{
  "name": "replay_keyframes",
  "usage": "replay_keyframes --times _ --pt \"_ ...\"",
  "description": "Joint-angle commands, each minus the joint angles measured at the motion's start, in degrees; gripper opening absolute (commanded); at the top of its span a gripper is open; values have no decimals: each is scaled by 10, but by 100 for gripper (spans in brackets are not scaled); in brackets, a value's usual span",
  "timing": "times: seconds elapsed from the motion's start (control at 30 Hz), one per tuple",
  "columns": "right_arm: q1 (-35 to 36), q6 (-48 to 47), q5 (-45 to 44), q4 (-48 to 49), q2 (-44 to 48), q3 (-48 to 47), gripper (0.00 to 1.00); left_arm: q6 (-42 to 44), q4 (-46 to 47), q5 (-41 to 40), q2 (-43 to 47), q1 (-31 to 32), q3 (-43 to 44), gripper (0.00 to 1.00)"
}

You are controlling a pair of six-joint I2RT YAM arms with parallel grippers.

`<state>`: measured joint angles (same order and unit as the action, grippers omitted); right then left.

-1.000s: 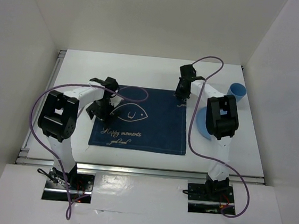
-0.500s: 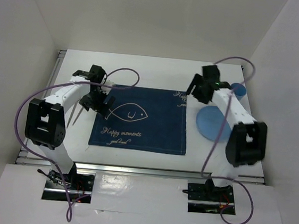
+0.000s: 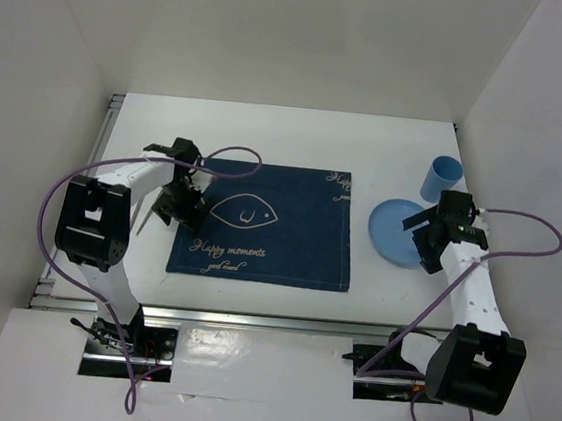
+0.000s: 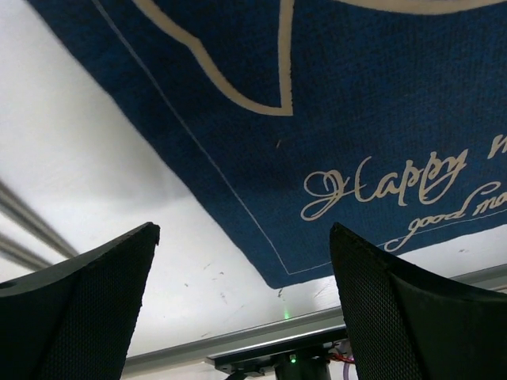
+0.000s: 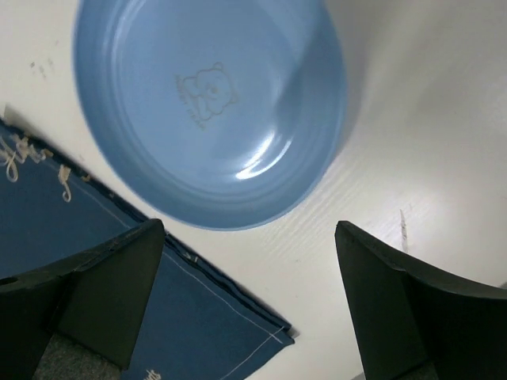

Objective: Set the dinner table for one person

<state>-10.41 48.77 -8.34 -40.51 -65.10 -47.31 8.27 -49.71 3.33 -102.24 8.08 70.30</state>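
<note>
The dinner table (image 3: 269, 134) is a white top with a navy fish-print placemat (image 3: 264, 224) lying flat in its middle. To the mat's right sits a blue plate (image 3: 391, 232), with a blue cup (image 3: 442, 179) upright behind it. My right gripper (image 3: 426, 231) hovers over the plate's right edge; in the right wrist view the gripper (image 5: 249, 309) is open and empty, with the plate (image 5: 210, 103) and a placemat corner (image 5: 158, 317) below. My left gripper (image 3: 174, 204) is over the mat's left edge, and in the left wrist view it (image 4: 245, 317) is open above the placemat (image 4: 356, 119) and bare table (image 4: 103, 198).
Two thin grey utensils lie on the table just left of the placemat. Aluminium rails (image 3: 250, 318) border the near and left edges. White walls enclose the table on three sides. Purple cables loop from both arms.
My right gripper has opened and swung from the placemat's far right corner out to the plate. The left gripper stayed at the mat's left edge.
</note>
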Motion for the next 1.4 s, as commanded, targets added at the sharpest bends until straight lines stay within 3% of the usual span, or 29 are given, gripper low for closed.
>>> replay_keyframes --times 0.0,0.43,0.83,1.0,1.03,1.13,1.2,1.37 --pt "0 97 -56 -13 9 26 96 10 12 33 -17 1 -15 94" --pt "0 157 -23 74 -89 78 92 16 8 77 -32 1 -37 93" --pt "0 204 -12 137 -161 84 71 21 3 77 -5 1 -48 93" --pt "0 226 -18 131 -166 84 49 21 3 83 1 1 -54 93" --pt "0 232 -18 121 -166 84 38 21 3 83 1 1 -54 93" --pt "0 243 -2 109 -132 94 20 21 8 72 7 1 -64 93" --pt "0 237 24 128 -108 111 0 21 8 78 12 1 -64 93" --pt "7 134 104 168 -35 82 0 26 3 84 18 1 -51 93"
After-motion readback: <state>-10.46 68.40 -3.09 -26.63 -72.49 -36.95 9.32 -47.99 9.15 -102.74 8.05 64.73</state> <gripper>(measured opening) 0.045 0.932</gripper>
